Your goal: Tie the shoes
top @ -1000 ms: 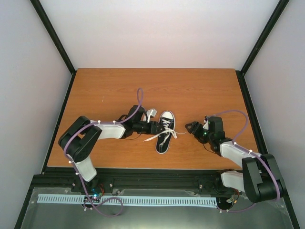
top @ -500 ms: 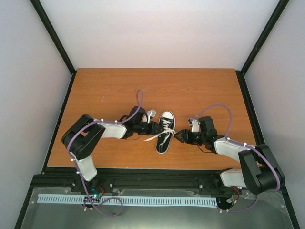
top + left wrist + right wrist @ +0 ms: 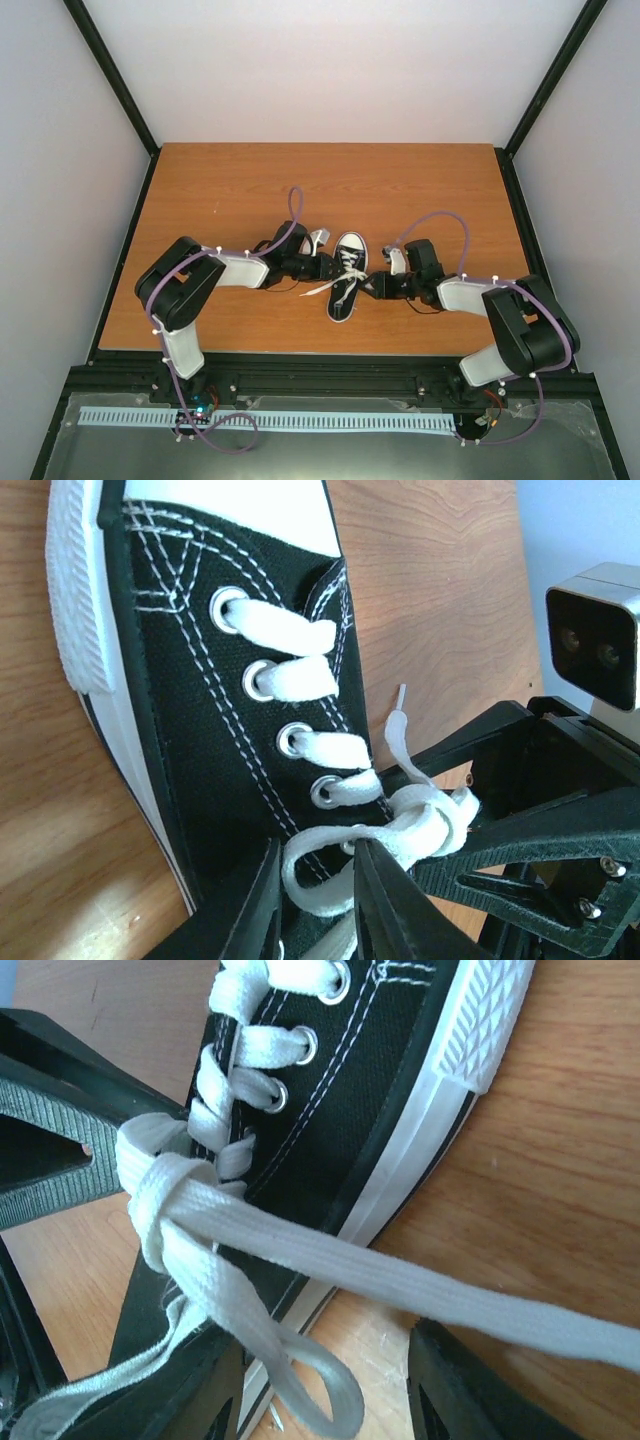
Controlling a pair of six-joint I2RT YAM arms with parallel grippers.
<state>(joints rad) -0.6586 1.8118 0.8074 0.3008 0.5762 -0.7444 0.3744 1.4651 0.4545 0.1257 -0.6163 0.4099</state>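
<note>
The left jaws stand narrow, their ridged black fingers on either side of a flat lace loop. Whether they pinch it I cannot tell. Just beyond their tips lies the sneaker, between the two pairs of jaws on the tabletop, an orange-brown board with printed wood grain.

The shoe's upper is black canvas with white double stitching and round metal eyelets. It has a smooth white rubber toe cap and ribbed white edging. The woven white laces cross in flat bars and gather into a rough knot just off the tips of the right jaws.

The right jaws stand fairly wide, with matte black fingers either side of a small loose loop that seems to touch neither finger. A long ribbed lace runs from the knot and passes just over one fingertip. A grey box camera sits on the right wrist.
</note>
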